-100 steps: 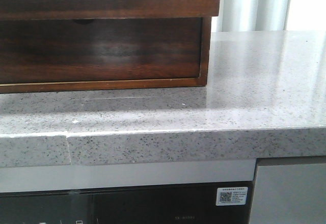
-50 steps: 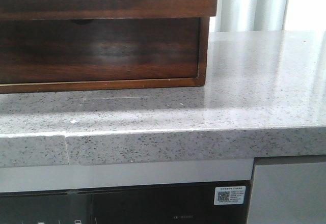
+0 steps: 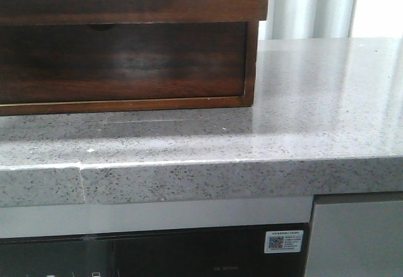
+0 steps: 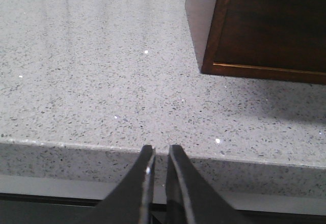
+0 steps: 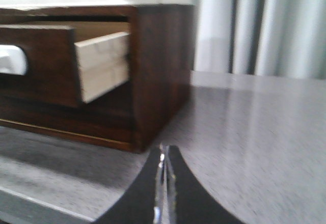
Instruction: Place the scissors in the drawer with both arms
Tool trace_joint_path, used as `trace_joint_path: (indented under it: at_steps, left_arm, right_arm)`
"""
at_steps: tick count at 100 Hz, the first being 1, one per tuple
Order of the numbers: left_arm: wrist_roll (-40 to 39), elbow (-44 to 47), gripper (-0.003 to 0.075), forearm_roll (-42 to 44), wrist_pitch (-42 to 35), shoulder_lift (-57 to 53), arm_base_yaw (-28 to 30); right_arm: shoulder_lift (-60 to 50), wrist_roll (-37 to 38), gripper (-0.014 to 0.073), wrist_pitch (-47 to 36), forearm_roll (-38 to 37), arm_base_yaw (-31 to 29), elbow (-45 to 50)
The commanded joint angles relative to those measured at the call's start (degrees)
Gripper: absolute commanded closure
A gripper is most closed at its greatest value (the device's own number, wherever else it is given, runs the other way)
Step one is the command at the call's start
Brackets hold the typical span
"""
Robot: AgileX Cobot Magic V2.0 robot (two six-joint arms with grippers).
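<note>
Drawer pulled out of cabinet — counter's rear-left; left gripper near front edge, right gripper — both closed, empty.

Front view essentially unchanged: cabinet edge and QR sticker in about the same place as 1 s ago.

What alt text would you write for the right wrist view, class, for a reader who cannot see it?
A dark wooden cabinet stands on a speckled grey countertop, its upper drawer pulled partly out so the pale side wall shows. The right gripper points toward the cabinet's corner with its jaws almost together and nothing visible between them. Pale curtains hang behind.
</note>
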Motion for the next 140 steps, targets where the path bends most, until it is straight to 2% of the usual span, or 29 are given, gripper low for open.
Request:
trace_joint_path:
  at_steps: [1,17,34,51,77,140]
  left_arm:
    - [0.10,0.84,0.0717,-0.73,-2.61,-1.89,0.20]
    - [0.10,0.84,0.0717,-0.73,-2.61,-1.89,0.20]
    - [0.10,0.84,0.0717,-0.73,-2.61,-1.89,0.20]
    - [0.10,0.84,0.0717,-0.73,-2.61,-1.89,0.20]
    - [0.10,0.84,0.0717,-0.73,-2.61,-1.89,0.20]
    - [0.10,0.84,0.0717,-0.73,-2.61,-1.89,0.20]
  right_arm:
    - [-2.54,6.11,0.0710,-4.26,-4.85,-3.72,1.48]
    - [-7.81,7.24,0.0710,-4.16,-5.29,-8.23,6.17]
    - [-9.37,7.13,0.0710,2.24,-4.36,-12.20,6.07]
    - [-10.41,-2.04,0.0710,10.36,2.87,-15.64,6.07]
    - [-15.07,-7.83,0.0710,24.57,5.81,-19.96,6.18]
    - [-15.07,-8.26,0.0710,24.64,5.71,-19.96,6.18]
